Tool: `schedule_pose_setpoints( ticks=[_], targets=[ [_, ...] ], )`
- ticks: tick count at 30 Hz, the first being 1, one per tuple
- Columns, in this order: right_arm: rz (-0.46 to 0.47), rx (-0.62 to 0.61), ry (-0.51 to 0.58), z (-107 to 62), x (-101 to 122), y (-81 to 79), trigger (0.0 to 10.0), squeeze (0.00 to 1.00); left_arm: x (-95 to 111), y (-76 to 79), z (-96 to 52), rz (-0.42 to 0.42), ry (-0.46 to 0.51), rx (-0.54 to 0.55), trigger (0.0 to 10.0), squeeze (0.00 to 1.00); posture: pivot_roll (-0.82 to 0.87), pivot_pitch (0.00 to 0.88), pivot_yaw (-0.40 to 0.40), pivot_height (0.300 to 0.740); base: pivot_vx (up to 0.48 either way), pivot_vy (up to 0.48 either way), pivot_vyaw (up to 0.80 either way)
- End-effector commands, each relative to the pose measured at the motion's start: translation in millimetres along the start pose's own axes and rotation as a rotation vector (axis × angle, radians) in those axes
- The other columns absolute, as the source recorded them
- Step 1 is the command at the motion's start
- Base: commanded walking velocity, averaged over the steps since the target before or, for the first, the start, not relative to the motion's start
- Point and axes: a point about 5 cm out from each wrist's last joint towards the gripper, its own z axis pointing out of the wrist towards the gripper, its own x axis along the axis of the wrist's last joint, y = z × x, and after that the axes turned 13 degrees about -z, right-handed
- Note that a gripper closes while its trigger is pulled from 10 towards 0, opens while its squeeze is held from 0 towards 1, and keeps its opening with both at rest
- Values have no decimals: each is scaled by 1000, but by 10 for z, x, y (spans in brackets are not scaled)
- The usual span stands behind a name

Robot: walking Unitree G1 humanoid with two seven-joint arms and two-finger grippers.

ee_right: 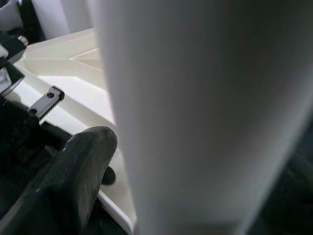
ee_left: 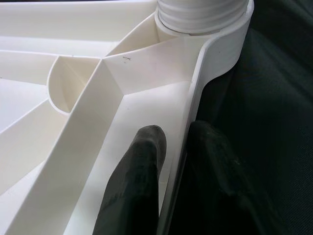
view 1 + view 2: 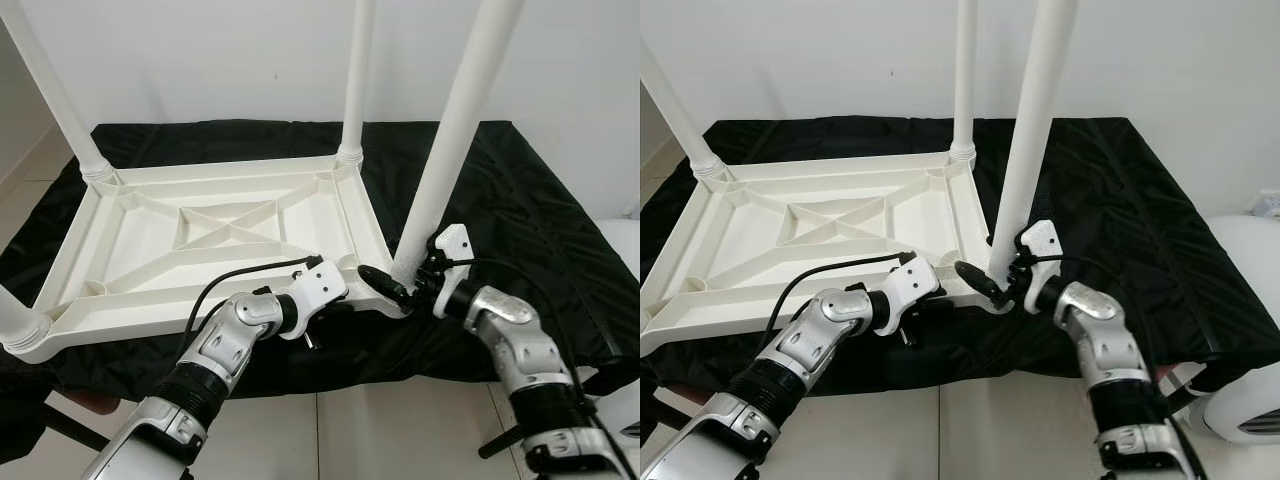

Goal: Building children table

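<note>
The white plastic children's table lies upside down on a black cloth. Three legs stand up from its corners: the back left leg, the back right leg and the front right leg. A short white stub shows at the front left corner. My left gripper is shut on the table's front rim, one finger inside it and one outside, just short of the front right socket. My right gripper is shut on the base of the front right leg; one finger shows beside it.
The black cloth covers a low surface that ends just in front of the table, with pale tiled floor below. A white wall stands close behind. A rounded white object sits at the right.
</note>
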Motion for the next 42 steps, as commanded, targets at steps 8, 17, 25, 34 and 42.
schedule_pose_setpoints(
  ticks=[8, 17, 25, 34, 42],
  targets=[
    [15, 29, -13, -117, -48, 154, 3961, 0, -58, 104, 33, 2, -30, -80, 10000, 0, -103, 73, 46, 740, 0, 0, 0],
    [42, 48, 9, -194, -48, 193, 0, 0, -60, 96, 23, 0, -32, -79, 10000, 0, -104, 78, 49, 740, 0, 0, 0],
    [59, 43, 41, -154, -34, 123, 0, 0, -54, 92, 26, 0, -30, -79, 10000, 0, -106, 80, 49, 740, 0, 0, 0],
    [65, -75, 65, -46, -50, 31, 0, 0, -49, 89, 31, -2, -29, -77, 10000, 0, -109, 81, 46, 740, 0, 0, 0],
    [40, -293, 44, 107, -16, -19, 0, 0, -53, 86, 31, -2, -29, -75, 10000, 0, -109, 81, 48, 740, 0, 0, 0]
  ],
)
